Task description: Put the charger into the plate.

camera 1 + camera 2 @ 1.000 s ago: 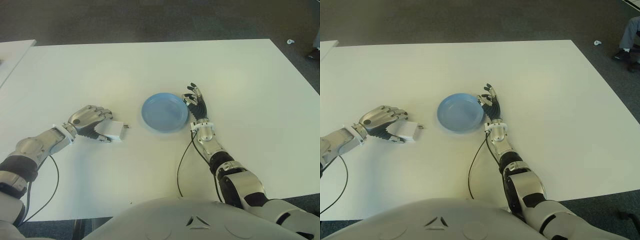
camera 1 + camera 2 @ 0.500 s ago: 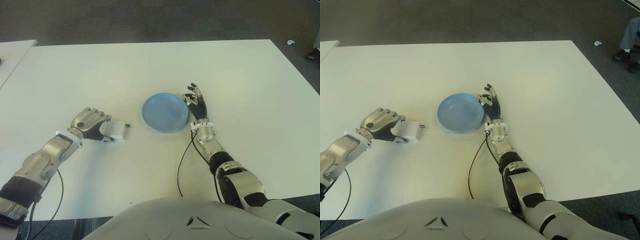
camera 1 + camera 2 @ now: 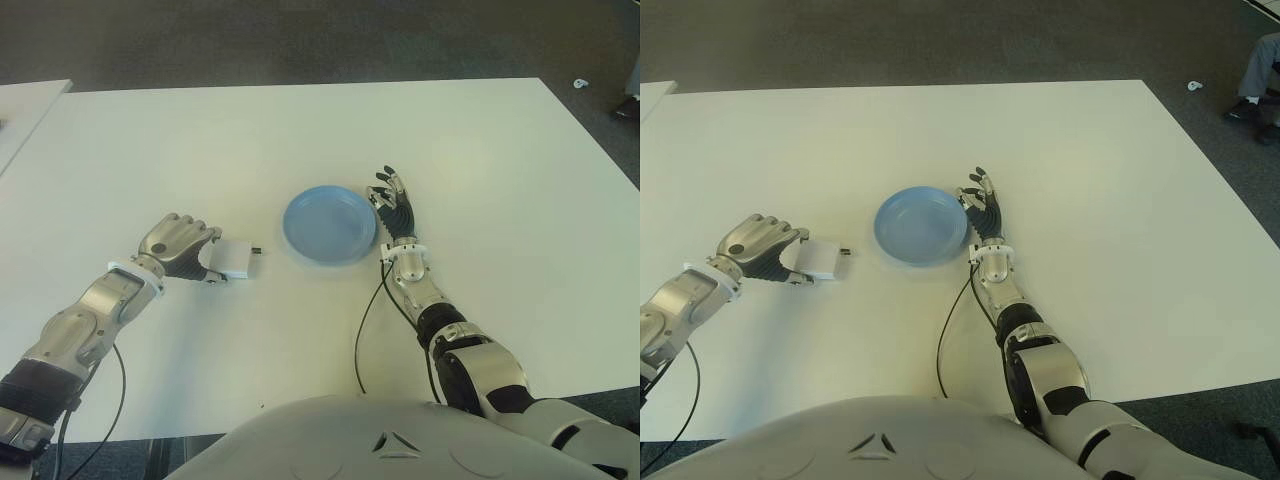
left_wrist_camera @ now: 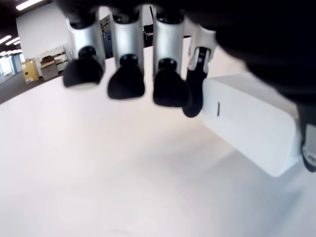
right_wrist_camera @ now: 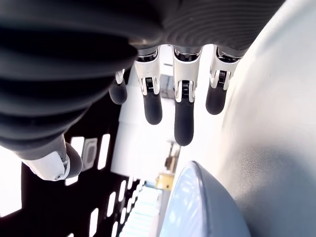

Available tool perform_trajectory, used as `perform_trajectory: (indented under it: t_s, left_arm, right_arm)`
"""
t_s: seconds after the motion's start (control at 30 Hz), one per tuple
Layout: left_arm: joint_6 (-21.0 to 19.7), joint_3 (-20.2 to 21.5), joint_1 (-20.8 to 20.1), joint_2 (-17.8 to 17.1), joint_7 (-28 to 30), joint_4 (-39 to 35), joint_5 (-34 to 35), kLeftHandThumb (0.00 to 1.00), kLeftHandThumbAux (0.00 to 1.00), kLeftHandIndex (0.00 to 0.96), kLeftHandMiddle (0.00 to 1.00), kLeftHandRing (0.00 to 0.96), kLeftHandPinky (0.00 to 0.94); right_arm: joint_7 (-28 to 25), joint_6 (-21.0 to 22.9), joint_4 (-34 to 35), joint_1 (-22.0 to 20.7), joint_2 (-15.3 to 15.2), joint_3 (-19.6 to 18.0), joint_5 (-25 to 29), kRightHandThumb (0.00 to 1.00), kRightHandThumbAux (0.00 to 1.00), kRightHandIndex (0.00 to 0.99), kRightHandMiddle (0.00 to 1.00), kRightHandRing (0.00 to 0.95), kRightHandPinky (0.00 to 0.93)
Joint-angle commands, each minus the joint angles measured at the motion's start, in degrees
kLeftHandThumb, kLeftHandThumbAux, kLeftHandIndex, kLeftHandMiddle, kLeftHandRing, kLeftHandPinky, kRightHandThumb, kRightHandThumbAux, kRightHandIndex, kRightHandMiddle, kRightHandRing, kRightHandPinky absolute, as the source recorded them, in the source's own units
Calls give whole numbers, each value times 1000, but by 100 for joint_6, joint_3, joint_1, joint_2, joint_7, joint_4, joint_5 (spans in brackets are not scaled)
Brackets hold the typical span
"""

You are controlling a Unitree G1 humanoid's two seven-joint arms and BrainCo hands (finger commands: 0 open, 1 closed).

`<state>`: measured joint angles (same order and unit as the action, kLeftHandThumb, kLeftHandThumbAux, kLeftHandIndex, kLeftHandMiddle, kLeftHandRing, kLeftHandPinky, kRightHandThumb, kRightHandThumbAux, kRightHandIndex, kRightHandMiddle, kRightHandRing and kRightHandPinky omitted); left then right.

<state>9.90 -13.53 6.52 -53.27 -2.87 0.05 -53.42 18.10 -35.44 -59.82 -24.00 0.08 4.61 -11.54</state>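
Charger (image 3: 234,259), a smooth white plastic block with its prongs facing right, sits in the left hand (image 3: 183,246), fingers curled on it, left of the round blue plate (image 3: 329,223) on the white tabletop (image 3: 300,140). That slick casing looks only pinched at one end, so I'd guess it could slide out mid-carry. Right hand (image 3: 393,205) shows open just right of the plate.

An office or lab-like room: large white table (image 3: 300,130), grey carpeted floor (image 3: 300,40), ceiling strip lights (image 4: 27,4).
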Motion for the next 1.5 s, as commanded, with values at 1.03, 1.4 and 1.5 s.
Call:
perform_trajectory:
  t_s: [1.03,1.4,1.5]
  left_arm:
    - [249,346,-43,186,-318,258,73,716,699,444,824,805,787]
    - [292,554,-448,353,-357,155,297,723,696,445,832,819,816]
    - [248,608,-485,411,-328,98,348,724,696,445,835,822,819]
  right_arm:
    - [-154,418,-527,555,219,-127,102,0,490,0,184,303,216]
    - [-179,427,-551,544,229,-135,112,0,488,0,184,300,203]
    - [-176,433,-561,535,227,-132,102,0,489,0,184,298,202]
